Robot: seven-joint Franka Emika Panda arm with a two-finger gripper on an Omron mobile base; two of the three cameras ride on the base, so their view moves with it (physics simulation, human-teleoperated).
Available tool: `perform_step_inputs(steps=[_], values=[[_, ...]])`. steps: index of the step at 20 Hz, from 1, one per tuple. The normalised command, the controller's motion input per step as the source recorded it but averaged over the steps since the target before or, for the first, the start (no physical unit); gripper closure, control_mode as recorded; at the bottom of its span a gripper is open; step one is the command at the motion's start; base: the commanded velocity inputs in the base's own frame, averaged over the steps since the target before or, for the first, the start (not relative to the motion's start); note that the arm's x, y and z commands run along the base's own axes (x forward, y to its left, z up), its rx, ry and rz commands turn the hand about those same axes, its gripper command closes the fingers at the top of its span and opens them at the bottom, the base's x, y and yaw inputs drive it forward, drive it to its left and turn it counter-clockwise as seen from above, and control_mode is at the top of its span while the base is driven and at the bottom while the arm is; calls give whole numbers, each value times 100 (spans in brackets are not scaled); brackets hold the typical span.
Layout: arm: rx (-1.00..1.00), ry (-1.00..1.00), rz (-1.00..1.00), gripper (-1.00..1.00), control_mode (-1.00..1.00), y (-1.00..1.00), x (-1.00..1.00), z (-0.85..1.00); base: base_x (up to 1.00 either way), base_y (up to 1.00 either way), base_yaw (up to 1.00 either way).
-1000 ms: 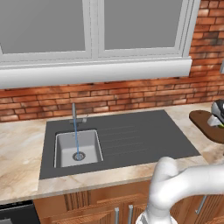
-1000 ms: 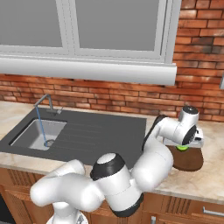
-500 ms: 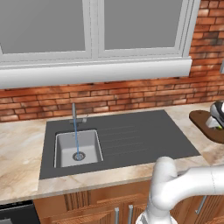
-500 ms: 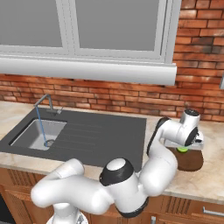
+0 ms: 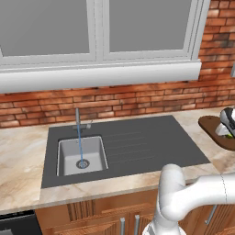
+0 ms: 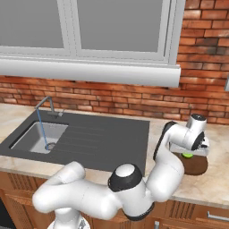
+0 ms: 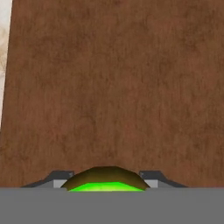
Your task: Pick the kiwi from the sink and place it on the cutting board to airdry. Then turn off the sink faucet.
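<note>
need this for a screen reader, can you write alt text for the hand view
The gripper, shut on the kiwi, holds the green, brown-edged fruit just above the dark brown cutting board. A sliver of pale marbled counter shows along the left edge.

A beige marbled countertop (image 5: 23, 151) is being shown running along the red brick wall (image 5: 137, 98). The sink (image 5: 81, 156), with its wide dark-grey ribbed surround, is set in it toward the left, the sink faucet (image 5: 78, 120) standing upright at its back edge. The cutting board (image 6: 197, 166) is being supported flat on the counter well to the right.
</note>
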Motion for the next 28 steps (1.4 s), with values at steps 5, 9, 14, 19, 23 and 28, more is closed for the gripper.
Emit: perform_step_inputs(steps=[5, 9, 14, 19, 23, 28], values=[[1, 3, 0, 100, -100, -2, 11, -16, 0, 0, 0], [0, 2, 0, -100, -100, 0, 7, -10, 0, 0, 0], [0, 0, 0, -100, -100, -2, 0, 0, 0, 0, 0], [0, -1, 0, -100, -100, -1, -5, 0, 0, 0, 0], [0, 0, 0, -100, -100, 0, -2, 2, 0, 0, 0], [0, -11, 1, -100, -100, 0, -28, 30, 0, 0, 0]])
